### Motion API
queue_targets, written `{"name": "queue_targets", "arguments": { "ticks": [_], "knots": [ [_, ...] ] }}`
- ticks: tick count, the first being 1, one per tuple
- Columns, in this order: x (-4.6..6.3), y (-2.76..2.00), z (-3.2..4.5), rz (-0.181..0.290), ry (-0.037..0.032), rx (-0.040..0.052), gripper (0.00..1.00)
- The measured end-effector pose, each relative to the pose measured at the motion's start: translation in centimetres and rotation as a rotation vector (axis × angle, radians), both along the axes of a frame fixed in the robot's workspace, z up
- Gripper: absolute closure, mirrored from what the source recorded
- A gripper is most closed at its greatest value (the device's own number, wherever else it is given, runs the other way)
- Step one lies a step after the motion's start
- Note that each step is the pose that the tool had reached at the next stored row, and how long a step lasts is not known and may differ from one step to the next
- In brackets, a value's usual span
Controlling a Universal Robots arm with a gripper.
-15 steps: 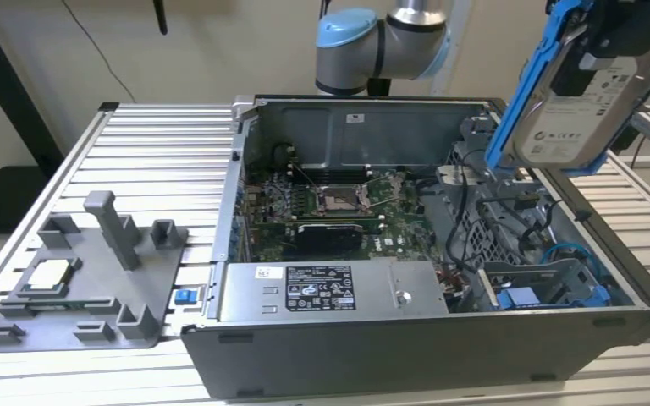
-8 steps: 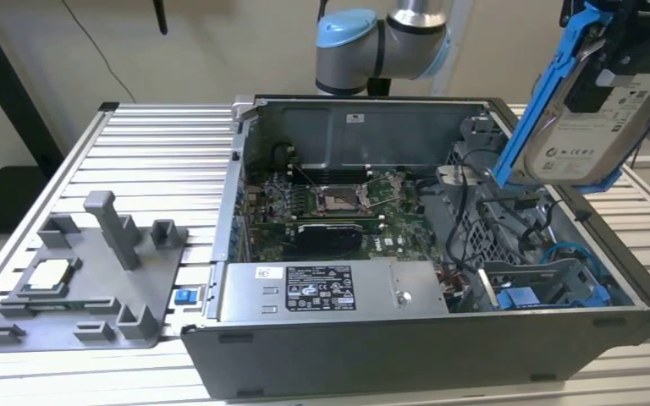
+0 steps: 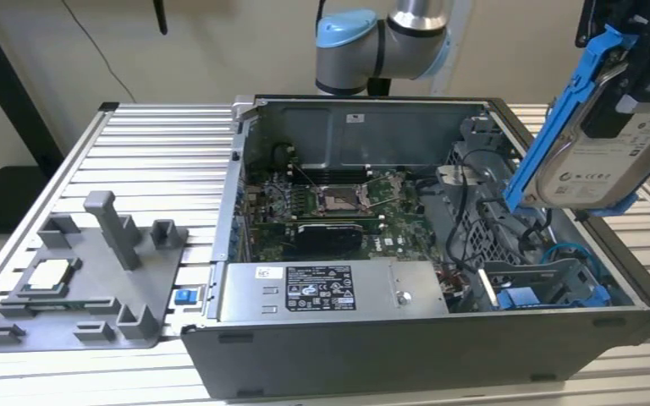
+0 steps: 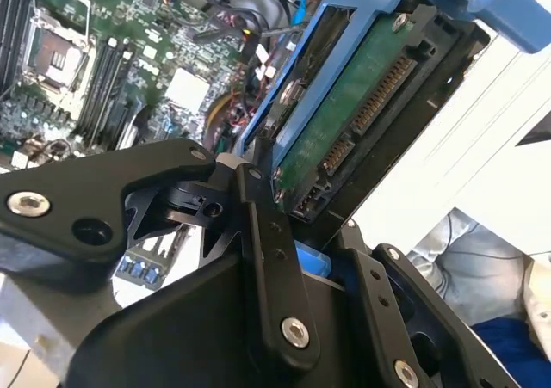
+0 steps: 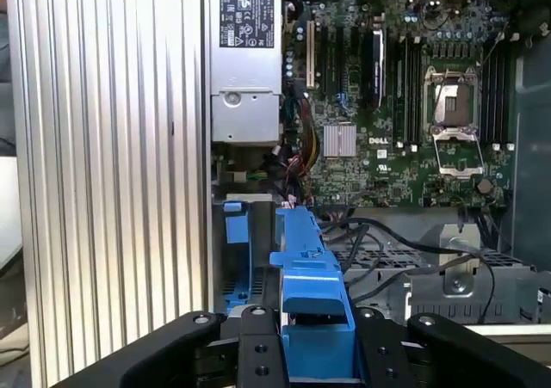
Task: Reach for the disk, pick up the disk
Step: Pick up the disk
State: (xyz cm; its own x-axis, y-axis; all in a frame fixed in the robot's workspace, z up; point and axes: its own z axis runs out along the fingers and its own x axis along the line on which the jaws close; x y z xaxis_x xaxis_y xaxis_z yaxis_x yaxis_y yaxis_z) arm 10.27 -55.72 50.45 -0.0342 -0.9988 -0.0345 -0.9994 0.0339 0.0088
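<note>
- Ribbed aluminium table in a plain pale-walled room; open dark grey computer case sits on it, side panel off, green motherboard and grey power supply box with a black-and-white label exposed.
- Grey plastic fixture on the table at the exterior view's left, a small square silver chip resting in it, well apart from the case.
- The disk is up in the air above the case's corner at the exterior view's right, clear of the blue drive bay below it.
- Key relation: disk is already in the gripper, not apart from it; black fingers pinch it at one short end, jaws closed on the blue bracket.
- Long axis runs away from the gripper, tilted steeply, nearly upright in the exterior view; label face turned toward that camera.
- In the second wrist view the disk's green circuit-board underside and connector edge show, hard and flat.
- Materials: silver metal body, matte white label, glossy bright blue plastic frame, rigid; black metal gripper links with bolts.
- Judgement: pick looks done, disk lifted free.
</note>
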Motion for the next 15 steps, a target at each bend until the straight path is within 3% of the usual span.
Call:
{"name": "queue_targets", "arguments": {
  "ticks": [3,6,11,15],
  "knots": [
    [0.01,-0.26,-0.23,0.0,0.0,-0.003,1.0],
    [0.01,-0.37,-0.42,0.0,-0.0001,-0.0129,1.0],
    [0.01,-0.38,-0.82,0.008,-0.0003,-0.0419,1.0],
    [0.01,-0.38,-1.06,0.013,-0.0006,-0.0417,1.0]
  ]
}}
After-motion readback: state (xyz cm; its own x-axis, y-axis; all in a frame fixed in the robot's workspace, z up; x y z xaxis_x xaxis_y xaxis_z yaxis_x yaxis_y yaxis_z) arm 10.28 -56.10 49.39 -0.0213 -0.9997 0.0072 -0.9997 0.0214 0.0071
